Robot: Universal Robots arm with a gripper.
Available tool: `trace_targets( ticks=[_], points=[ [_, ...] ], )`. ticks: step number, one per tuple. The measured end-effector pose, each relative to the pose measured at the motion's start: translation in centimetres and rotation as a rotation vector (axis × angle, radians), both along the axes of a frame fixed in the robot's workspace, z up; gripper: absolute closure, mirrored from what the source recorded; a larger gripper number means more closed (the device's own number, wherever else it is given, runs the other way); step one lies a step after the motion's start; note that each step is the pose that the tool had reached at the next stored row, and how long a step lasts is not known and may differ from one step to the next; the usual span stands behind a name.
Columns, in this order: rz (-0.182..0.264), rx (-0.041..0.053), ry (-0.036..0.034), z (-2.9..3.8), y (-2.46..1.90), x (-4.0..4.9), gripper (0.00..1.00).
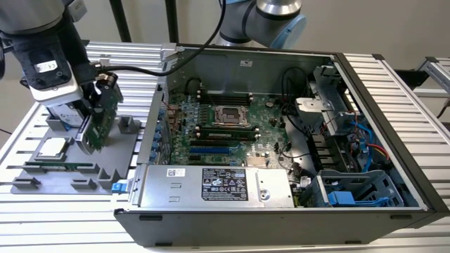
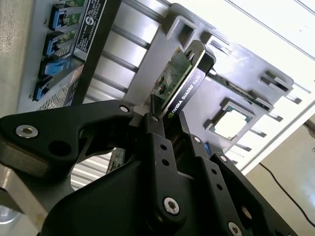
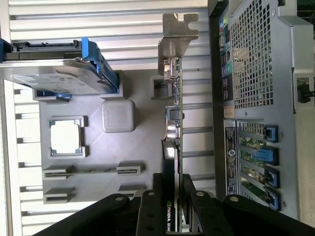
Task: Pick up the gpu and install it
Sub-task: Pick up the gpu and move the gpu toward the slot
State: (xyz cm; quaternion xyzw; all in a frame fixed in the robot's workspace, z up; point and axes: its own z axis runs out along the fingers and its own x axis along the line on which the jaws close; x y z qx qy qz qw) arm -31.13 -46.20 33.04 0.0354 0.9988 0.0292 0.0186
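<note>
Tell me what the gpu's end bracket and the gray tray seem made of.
The end bracket of the gpu looks like thin bare sheet metal: silvery, dull sheen, punched notches. The gray tray seems plastic, perhaps printed: matte, uniform gray, blocky molded holders.

Green, black, grey and silver
The gpu (image 1: 100,120) was green and black; the tray (image 1: 116,151) grey; the slatted table (image 1: 56,222) silver.

The jaws grip the gpu (image 2: 179,81), grey tray (image 2: 241,69) beyond it.

Open computer case (image 1: 281,227) on slatted table (image 1: 56,226); beside it grey fixture tray (image 3: 98,150) holding hard drive (image 3: 54,76), processor chip (image 3: 65,136).
</note>
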Motion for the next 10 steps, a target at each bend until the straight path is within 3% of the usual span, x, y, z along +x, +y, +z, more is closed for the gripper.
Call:
trace_targets(
  ticks=[10],
  points=[
    [0.0,0.0001,0.0,0.42,0.0,0.0,1.0]
  ],
)
